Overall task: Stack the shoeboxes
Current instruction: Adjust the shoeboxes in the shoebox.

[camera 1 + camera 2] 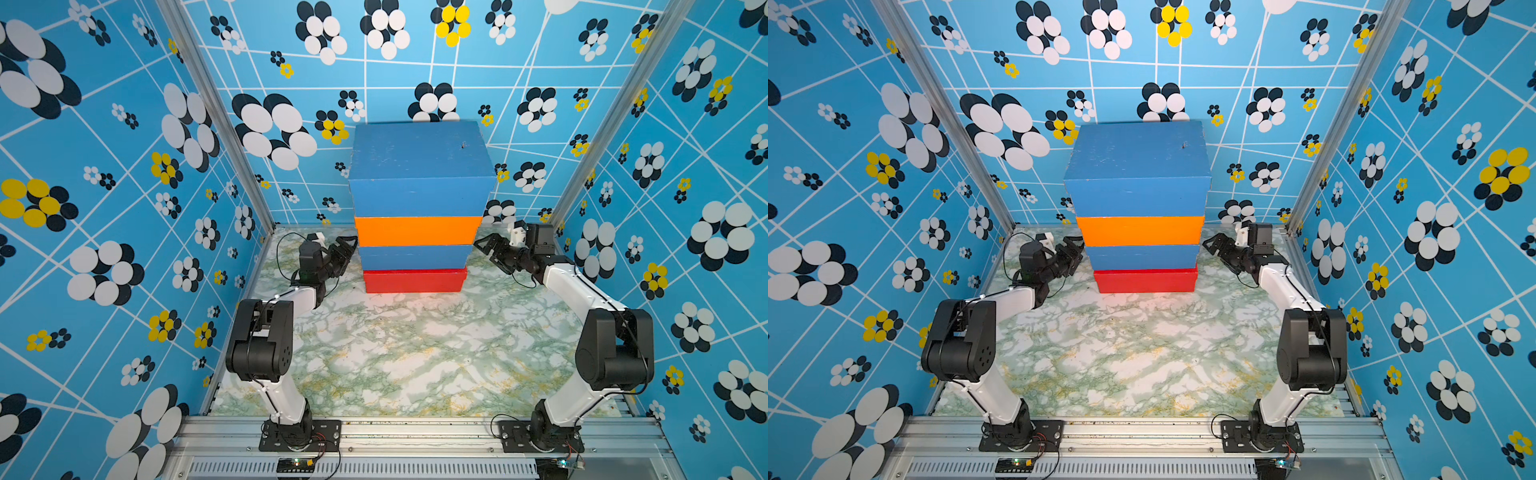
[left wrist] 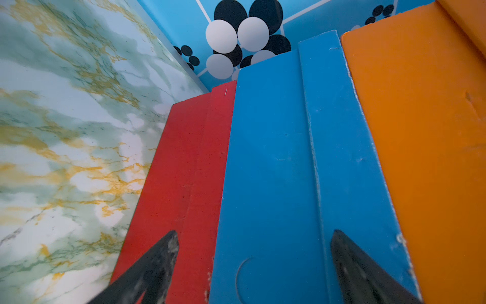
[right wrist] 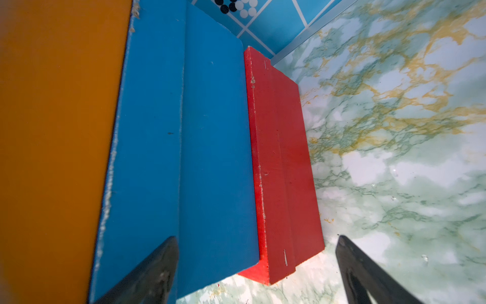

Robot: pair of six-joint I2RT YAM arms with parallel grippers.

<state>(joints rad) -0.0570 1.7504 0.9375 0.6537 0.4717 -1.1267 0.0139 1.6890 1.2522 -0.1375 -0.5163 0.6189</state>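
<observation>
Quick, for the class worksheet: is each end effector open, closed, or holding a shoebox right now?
Left end effector: open, holding nothing.
Right end effector: open, holding nothing.

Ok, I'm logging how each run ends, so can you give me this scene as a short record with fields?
stack, bottom to top: red lidded cardboard shoebox; lower blue lidded cardboard shoebox; orange lidded cardboard shoebox; top blue lidded cardboard shoebox
stack place: far middle of the marble-patterned table
left tool: open, holding nothing, close beside the stack's lower boxes; contact unclear
right tool: open, holding nothing, close to the stack's opposite side; contact unclear
loose boxes: none in view
</observation>
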